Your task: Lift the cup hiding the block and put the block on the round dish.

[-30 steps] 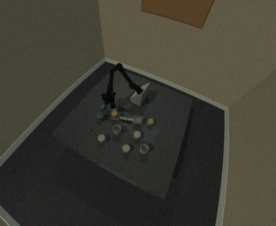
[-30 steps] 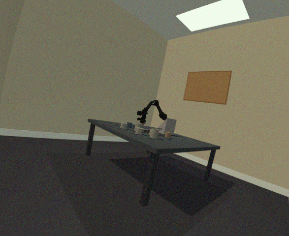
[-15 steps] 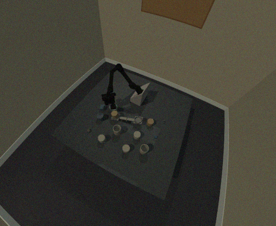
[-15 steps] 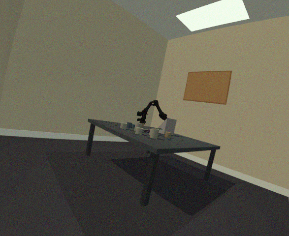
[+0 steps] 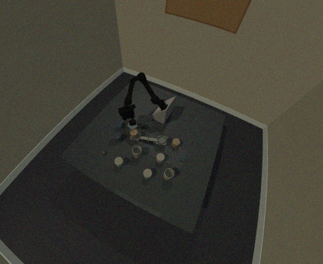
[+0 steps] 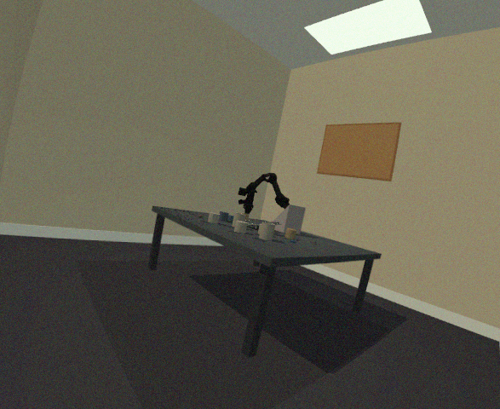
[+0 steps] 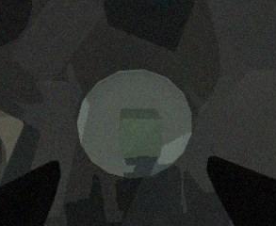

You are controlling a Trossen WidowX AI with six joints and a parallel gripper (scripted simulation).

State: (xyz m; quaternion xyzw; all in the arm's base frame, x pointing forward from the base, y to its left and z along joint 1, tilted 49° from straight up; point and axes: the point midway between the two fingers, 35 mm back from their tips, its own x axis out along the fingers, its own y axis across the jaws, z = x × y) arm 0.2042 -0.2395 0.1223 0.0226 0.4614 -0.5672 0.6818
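My gripper is open, its fingers wide apart above the pale round dish. A green block lies on the dish between and beyond the fingertips, touching neither. One orange cup stands on the near-dish end of the balance. The other end of the balance, with its ring, bears no cup. The other orange cup stands on the table beside that end. No cup is above the dish.
White cups and wider hollow ones stand on the far side of the balance from the arm. Dark blue objects are near the dish. A pale wedge-shaped block stands by the arm's base.
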